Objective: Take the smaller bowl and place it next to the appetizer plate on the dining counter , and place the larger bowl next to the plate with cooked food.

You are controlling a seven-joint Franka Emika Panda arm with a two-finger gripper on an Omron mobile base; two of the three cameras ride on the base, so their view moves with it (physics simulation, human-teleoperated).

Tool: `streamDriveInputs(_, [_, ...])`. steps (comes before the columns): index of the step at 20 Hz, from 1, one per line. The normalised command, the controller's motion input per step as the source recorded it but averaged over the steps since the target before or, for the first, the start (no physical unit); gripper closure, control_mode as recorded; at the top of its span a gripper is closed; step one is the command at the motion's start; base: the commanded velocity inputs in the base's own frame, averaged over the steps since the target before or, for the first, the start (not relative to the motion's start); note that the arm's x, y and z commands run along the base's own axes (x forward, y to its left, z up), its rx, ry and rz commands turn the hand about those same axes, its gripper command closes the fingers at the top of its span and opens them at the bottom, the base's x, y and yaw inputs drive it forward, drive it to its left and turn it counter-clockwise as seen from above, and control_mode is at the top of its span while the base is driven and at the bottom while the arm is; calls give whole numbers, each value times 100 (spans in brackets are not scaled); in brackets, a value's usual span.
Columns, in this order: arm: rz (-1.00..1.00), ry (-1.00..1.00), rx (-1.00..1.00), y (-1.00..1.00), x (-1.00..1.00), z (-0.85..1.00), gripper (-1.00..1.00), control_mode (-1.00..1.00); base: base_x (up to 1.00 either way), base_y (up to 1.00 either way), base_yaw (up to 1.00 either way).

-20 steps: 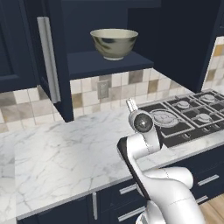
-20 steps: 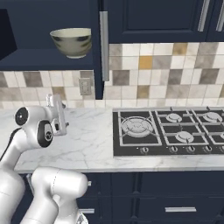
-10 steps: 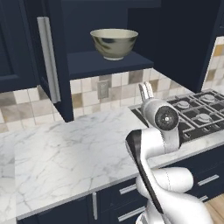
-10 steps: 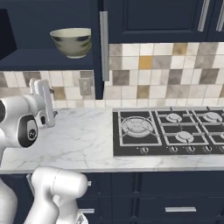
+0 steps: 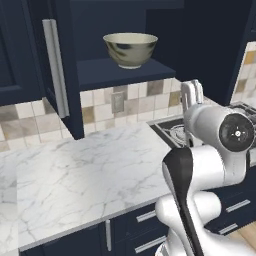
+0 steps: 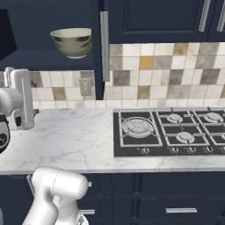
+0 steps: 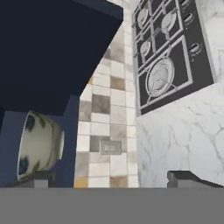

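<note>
Beige larger bowl (image 5: pixel 130 49) sits untouched near the front edge of the open cabinet shelf (image 5: pixel 125 74) above the marble surface (image 5: pixel 75 172), jaws (image 7: pixel 118 178) spread wide and empty, so the larger bowl's placement looks undone.

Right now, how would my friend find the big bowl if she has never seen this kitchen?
Look at the dark blue cupboards above the marble worktop; one has its door open, with a shelf inside, left of the hob. The bowl stands upright on that shelf, alone. It is wide, deep and cream coloured, with grey-green blotches outside.
</note>
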Motion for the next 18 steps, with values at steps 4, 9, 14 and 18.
streamDriveInputs(4, [15,0,13,-3,-35,100,-100,-100,0,0,0])
streamDriveInputs(9, [40,18,21,-8,30,81,-100,-100,0,0,0])
streamDriveInputs(14, [23,8,2,0,11,8,-100,-100,0,0,0])
streamDriveInputs(18, [0,0,0,2,16,0,-100,-100,0,0,0])
